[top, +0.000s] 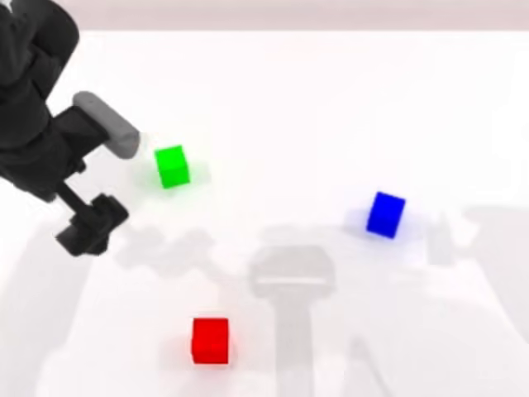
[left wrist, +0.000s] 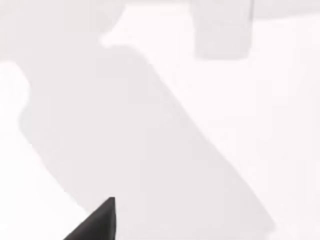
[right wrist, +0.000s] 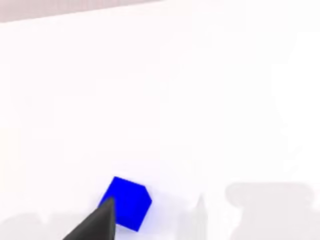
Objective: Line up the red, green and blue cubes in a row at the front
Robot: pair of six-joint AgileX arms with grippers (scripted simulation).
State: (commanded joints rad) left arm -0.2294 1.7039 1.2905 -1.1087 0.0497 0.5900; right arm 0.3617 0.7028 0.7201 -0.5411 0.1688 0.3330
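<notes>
Cubes sit well apart on the white desk [top: 331, 99]: green cube [top: 172, 165] at left centre, blue cube [top: 385, 214] toward the right, red cube [top: 210, 340] near the front; left claw [top: 91, 225] hangs at the left edge beside the green cube, grip state unreadable; right arm stays outside the top view, one dark fingertip [right wrist: 95, 222] crossing the blue cube in its wrist view.

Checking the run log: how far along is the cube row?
Done: nothing looks lined up. The red cube sits near the front, the green cube far back on the left, the blue cube mid-right, all apart. In hand: no cube held; the left arm is over the table's left side, beside green. The right wrist view looks down on blue. Left: green and blue to bring forward beside red.
</notes>
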